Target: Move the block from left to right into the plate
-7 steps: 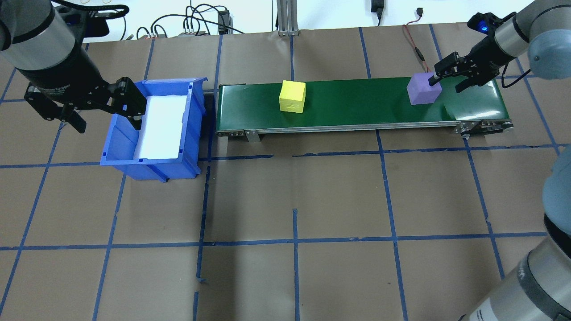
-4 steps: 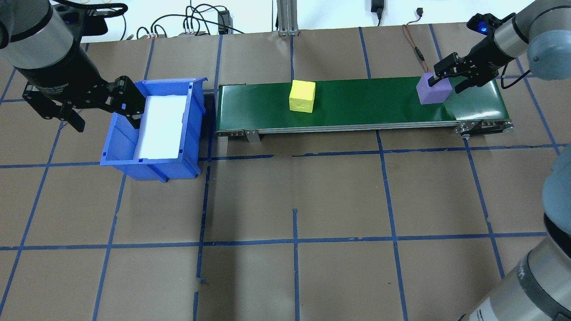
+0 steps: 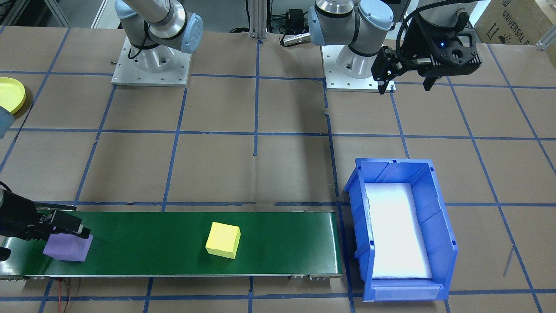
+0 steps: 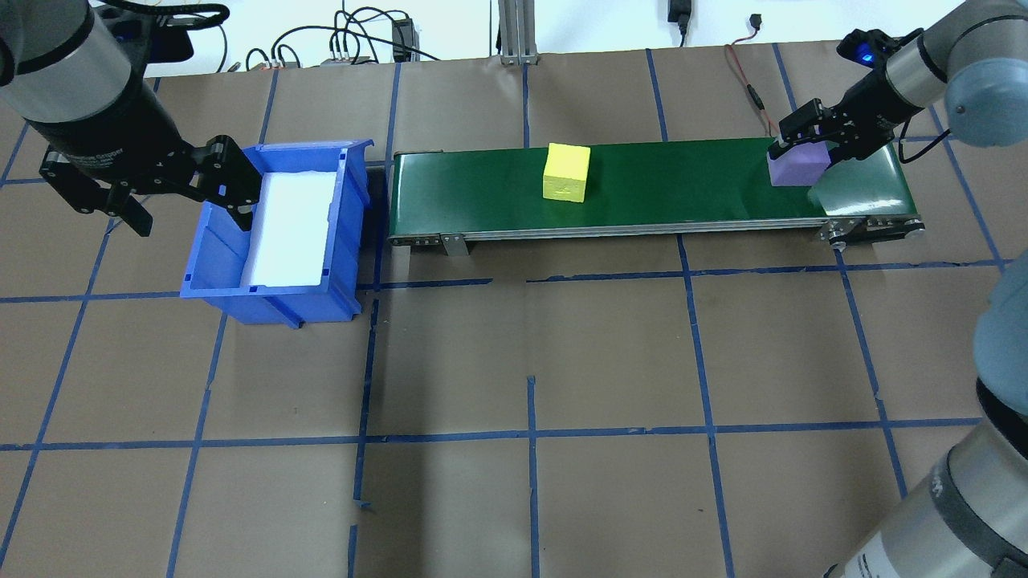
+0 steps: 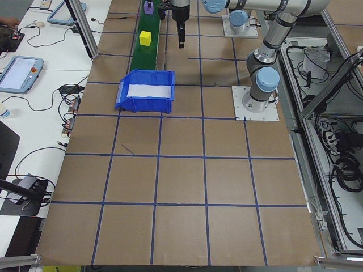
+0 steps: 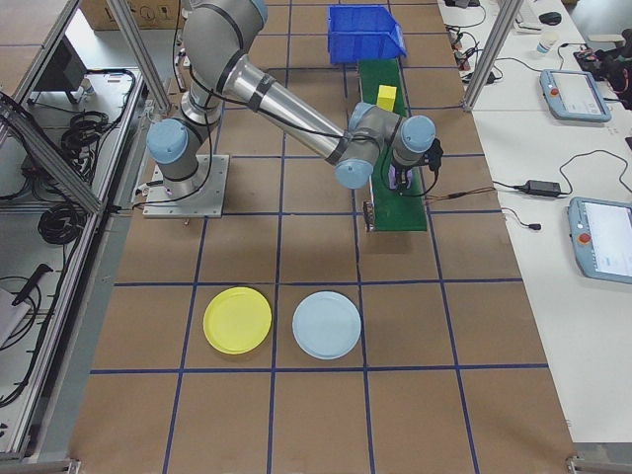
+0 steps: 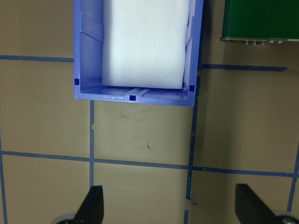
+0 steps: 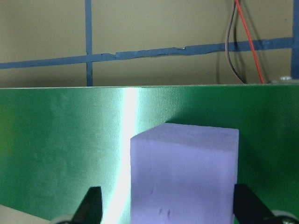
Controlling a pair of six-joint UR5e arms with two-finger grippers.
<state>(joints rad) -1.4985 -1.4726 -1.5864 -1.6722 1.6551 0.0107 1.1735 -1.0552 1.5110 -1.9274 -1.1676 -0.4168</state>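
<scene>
A purple block (image 4: 797, 167) (image 3: 67, 248) sits at the right end of the green conveyor belt (image 4: 650, 189). My right gripper (image 4: 807, 155) (image 8: 169, 207) is open and straddles it, with the block (image 8: 184, 172) filling most of the gap between the fingers. A yellow block (image 4: 566, 171) (image 3: 223, 240) rides mid-belt. The yellow plate (image 6: 237, 319) (image 3: 11, 93) lies on the table on my right side, far from the belt. My left gripper (image 4: 193, 213) (image 7: 170, 205) hangs open and empty by the blue bin.
The blue bin (image 4: 217, 265) with a white liner stands at the belt's left end. A pale blue plate (image 6: 327, 325) lies beside the yellow one. Cables run along the table's far edge (image 4: 345, 48).
Both blocks travelled rightward on the belt. My right gripper stayed about where it was as the purple block moved further between its fingers. The left arm stayed put.
</scene>
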